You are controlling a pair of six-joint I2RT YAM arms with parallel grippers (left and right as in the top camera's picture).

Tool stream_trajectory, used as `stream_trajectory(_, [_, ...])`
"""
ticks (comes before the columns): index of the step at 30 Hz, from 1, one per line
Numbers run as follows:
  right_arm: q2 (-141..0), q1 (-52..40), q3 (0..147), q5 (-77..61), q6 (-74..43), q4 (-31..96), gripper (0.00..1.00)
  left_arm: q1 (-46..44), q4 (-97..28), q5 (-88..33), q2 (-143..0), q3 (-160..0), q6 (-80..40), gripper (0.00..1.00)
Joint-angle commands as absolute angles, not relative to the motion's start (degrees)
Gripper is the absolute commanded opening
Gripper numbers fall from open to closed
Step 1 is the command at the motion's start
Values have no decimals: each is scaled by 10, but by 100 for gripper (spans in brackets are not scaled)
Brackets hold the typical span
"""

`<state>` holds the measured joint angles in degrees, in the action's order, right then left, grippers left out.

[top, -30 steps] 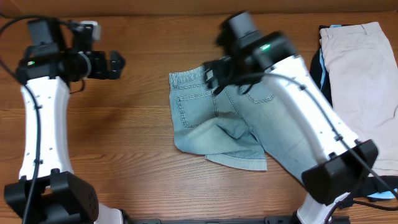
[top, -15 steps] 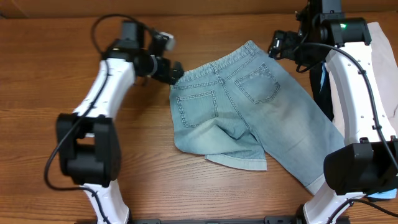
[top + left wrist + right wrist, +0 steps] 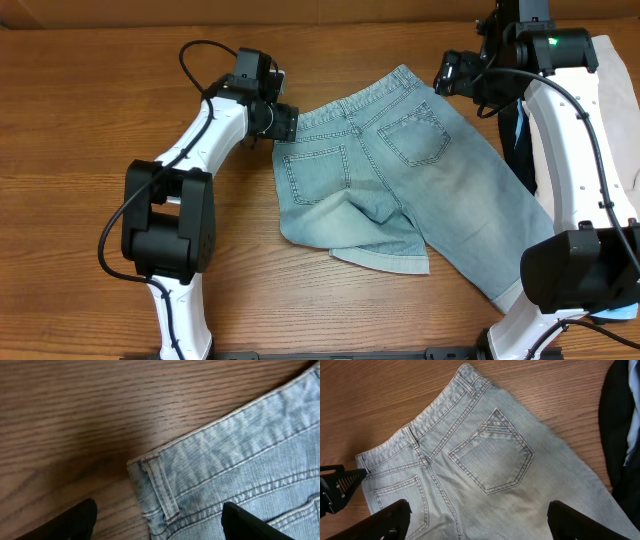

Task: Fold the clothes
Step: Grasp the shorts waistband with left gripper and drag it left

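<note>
Right now the denim shorts [image 3: 390, 180] lie pockets-up in the middle of the table [image 3: 100, 200], waistband toward the far edge, lower leg rumpled. The left gripper [image 3: 283, 122] is at the waistband's left corner, jaws spread wide, belt loop between them. The right gripper [image 3: 447, 72] hovers by the opposite waistband end, also spread, holding nothing. Beige shorts [image 3: 620, 130] and a black garment [image 3: 617, 435] lie just beside, under the right arm.

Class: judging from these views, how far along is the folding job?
Done: denim shorts lie spread back-up, one leg rumpled. In hand: left hand, open, at the waistband corner; right hand open near the far end. Left: no fold made; beige shorts wait at the right.
</note>
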<state>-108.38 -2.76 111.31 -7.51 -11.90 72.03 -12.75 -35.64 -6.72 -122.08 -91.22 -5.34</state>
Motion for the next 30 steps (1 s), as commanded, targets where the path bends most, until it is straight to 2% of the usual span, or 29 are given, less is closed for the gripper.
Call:
stream_trajectory(1, [-1074, -29, 1113, -75, -116, 719, 90, -133, -358, -51, -1237, -914, -78, 79])
stream_trajectory(3, [-1074, -29, 1113, -75, -116, 719, 89, -134, -358, -52, -1248, -913, -78, 73])
stream_trajectory(8, [-1074, -29, 1113, -75, -116, 719, 86, -135, -351, -48, -1262, -913, -77, 69])
stream_trajectory(11, [-1074, -29, 1113, -75, -116, 719, 84, -135, -347, -49, -1262, -913, -77, 61])
stream_trajectory(14, [-1074, -29, 1113, -75, -116, 717, 84, -136, -333, -59, -1263, -913, -77, 34])
stream_trajectory(15, [-1074, -29, 1113, -75, -116, 717, 83, -137, -329, -60, -1263, -913, -74, 29])
stream_trajectory(16, [-1074, -29, 1113, -75, -116, 717, 83, -139, -326, -60, -1263, -913, -66, 18])
stream_trajectory(18, [-1074, -29, 1113, -75, -116, 718, 83, -142, -325, -60, -1263, -913, -53, 5])
stream_trajectory(24, [-1074, -29, 1113, -75, -116, 719, 82, -148, -328, -34, -1262, -917, -12, 4])
stream_trajectory(27, [-1074, -29, 1110, -76, -116, 719, 81, -126, -362, -2, -1261, -957, -12, 4])
stream_trajectory(30, [-1074, -35, 1096, -78, -117, 716, 79, -71, -439, 21, -1261, -1061, -13, 4])
